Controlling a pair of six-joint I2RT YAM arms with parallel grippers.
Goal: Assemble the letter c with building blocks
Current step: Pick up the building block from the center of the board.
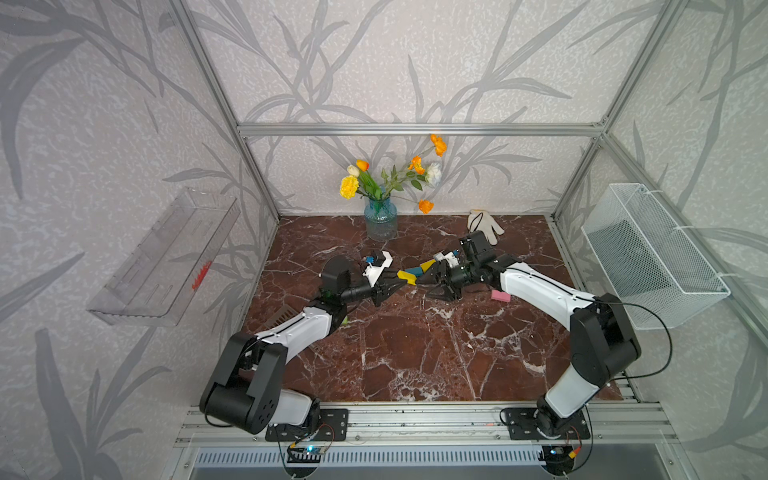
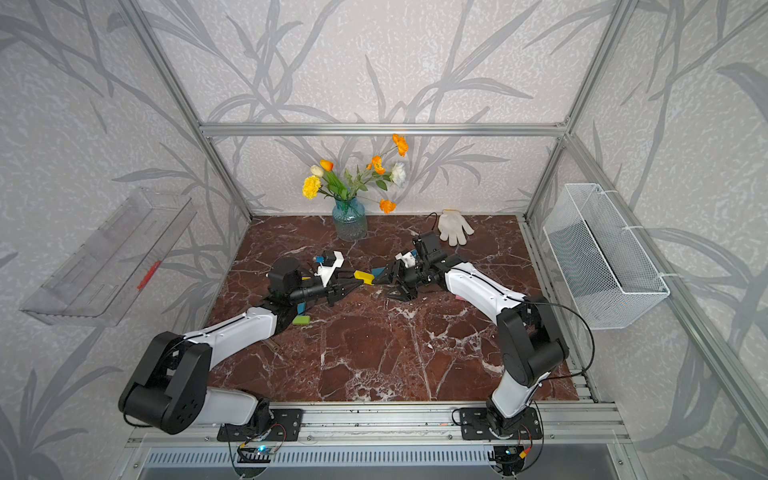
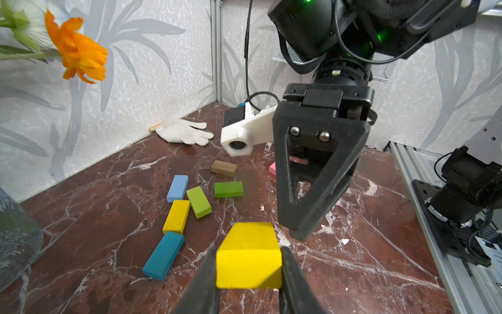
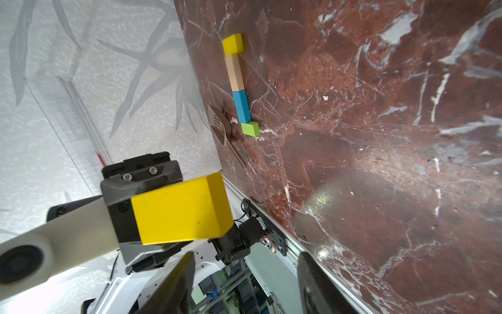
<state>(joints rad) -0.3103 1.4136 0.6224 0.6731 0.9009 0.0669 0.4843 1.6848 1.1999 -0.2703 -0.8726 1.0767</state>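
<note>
The letter c (image 4: 237, 81) is part built. A plain tan wooden block (image 4: 235, 70) and a teal wooden block (image 4: 242, 106) lie end to end in one straight line, with a small flat yellow wooden end block crosswise at the tan end. A lime-green wooden block (image 4: 251, 128) sits crosswise at the teal end. This row lies well behind the left jaws, beside the left arm, and a brown slotted spatula (image 4: 219, 123) lies just beside it on the table-edge side.

The left gripper (image 3: 248, 254) is clamped on a yellow rectangular wooden block (image 3: 248, 266), a finger on each long side, with the block's far end jutting past the tips. The right gripper (image 4: 245, 257) faces it tip to tip, jaws apart with nothing between them. Its black finger (image 3: 301, 225) ends just beside the held block's far corner.

Beyond the meeting jaws, loose building blocks (image 3: 201, 206) crowd the red-brown marble tabletop (image 3: 353, 258). A light blue block (image 3: 178, 187), a tilted pale green block (image 3: 198, 201), a loose yellow block (image 3: 176, 216) and a loose teal block (image 3: 163, 255) bunch closely. A darker green block (image 3: 228, 189) and a dark brown block (image 3: 224, 168) lie apart, and a pink block (image 3: 272, 168) shows partly behind the right finger. A white fabric glove (image 3: 184, 131) lies at the wall's foot. On the near side of both jaws the marble lies open up to the front rail (image 1: 415, 415).
</note>
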